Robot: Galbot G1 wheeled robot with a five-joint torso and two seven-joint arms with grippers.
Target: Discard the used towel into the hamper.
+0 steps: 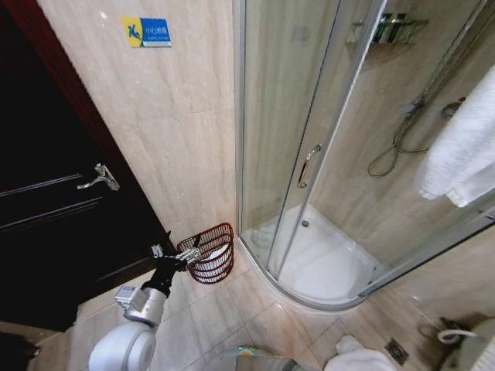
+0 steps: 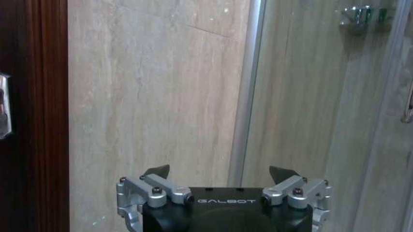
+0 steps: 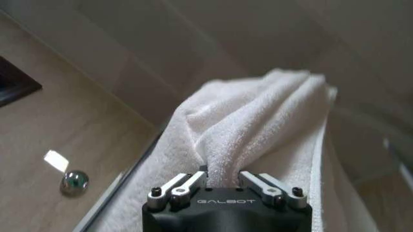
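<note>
Right pincer (image 3: 223, 180) clamped on bunched white towel (image 3: 258, 130), fingers pinching fold, cloth rising away from it. In head view towel (image 1: 464, 147) hangs at 3 o'clock, over shower enclosure (image 1: 309, 154) glass. Left pincer (image 2: 219, 176) wide, nothing between fingers, facing beige tile wall (image 2: 154, 87); in head view left pincer (image 1: 172, 253) sits at 7 o'clock, just beside hamper (image 1: 210, 253). Hamper on floor at wall base, between dark door (image 1: 54, 209) and shower enclosure.
</note>
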